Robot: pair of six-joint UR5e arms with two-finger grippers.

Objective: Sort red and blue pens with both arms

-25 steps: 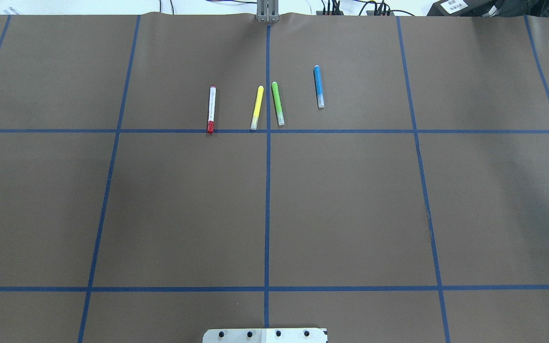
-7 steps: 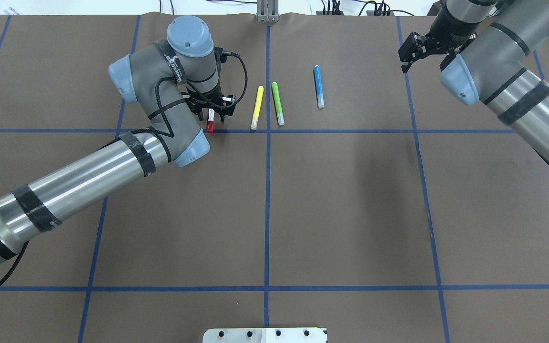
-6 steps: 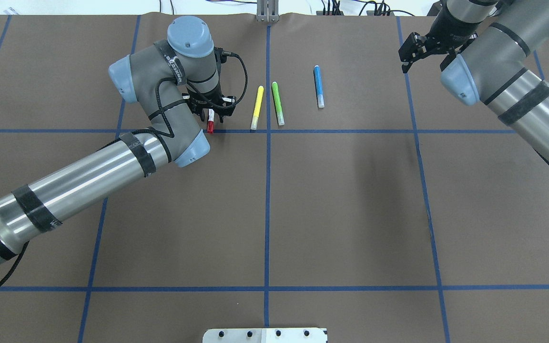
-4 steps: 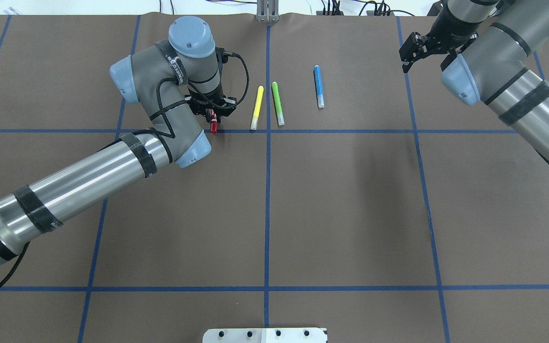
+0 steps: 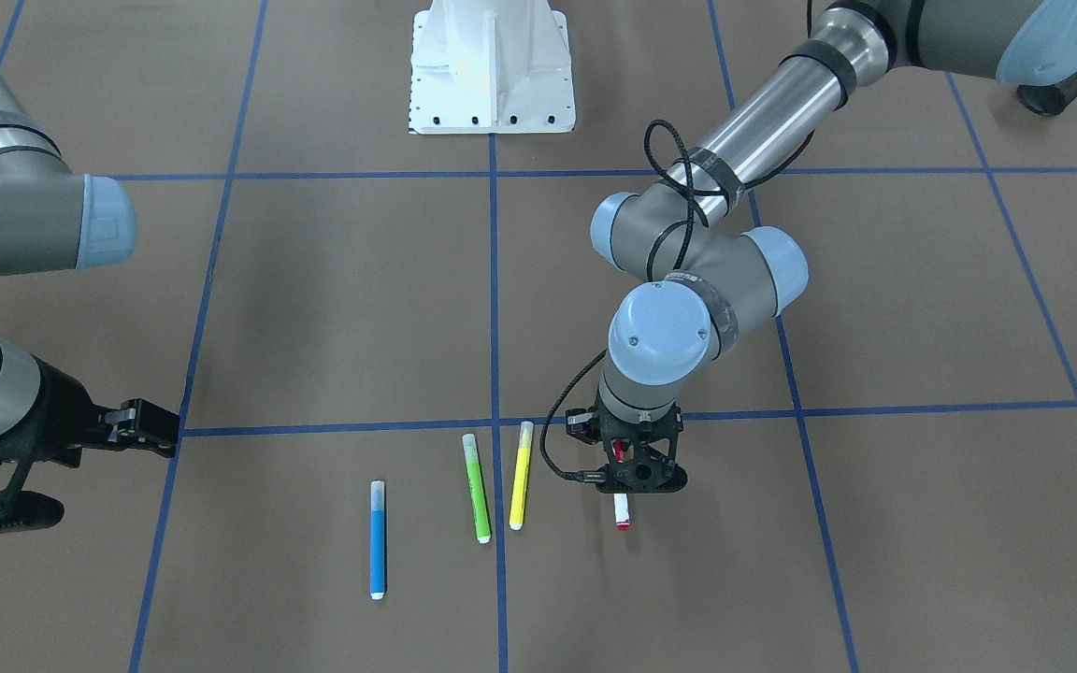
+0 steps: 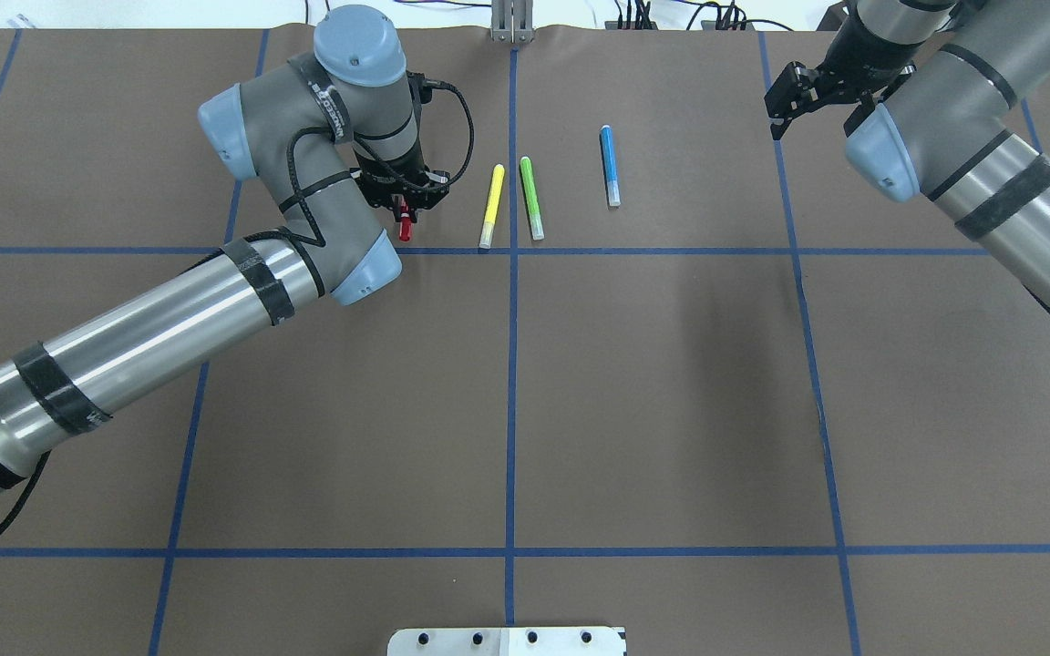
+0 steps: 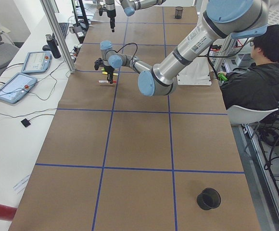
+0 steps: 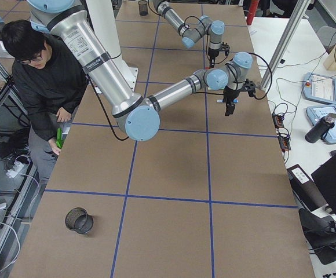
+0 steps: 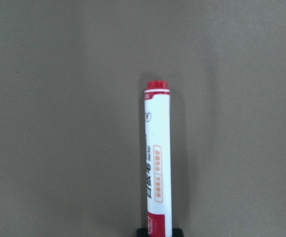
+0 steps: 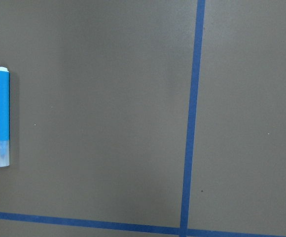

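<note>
The left hand [image 6: 405,202] is pinching the red pen [image 9: 158,163] with its fingers pressed together on the barrel close to the red cap, so most of the white barrel is sticking out past the grip. Whether the pen is sitting clear of the worktop [image 6: 653,392] is not plain.

The right hand [image 6: 776,123] is hanging spread and gripping nothing, well apart from the blue pen [image 6: 609,164], which is lying flat on the far side of the worktop.

Both pens are looking light, stiff and smooth-sided, so they are likely rolling easily and pivoting in a pinch taken near 1 end. A hold across the middle of the blue barrel is probably the steadier choice.

The yellow marker [image 6: 492,206] is lying just beside the left hand, and the green marker [image 6: 531,198] is lying next to it. These 2 are sitting between the red and blue pens, and a low sideways sweep is risking a knock.

A black cup [image 7: 209,198] is standing far down the worktop, and a person [image 7: 255,82] is sitting beside the robot.
</note>
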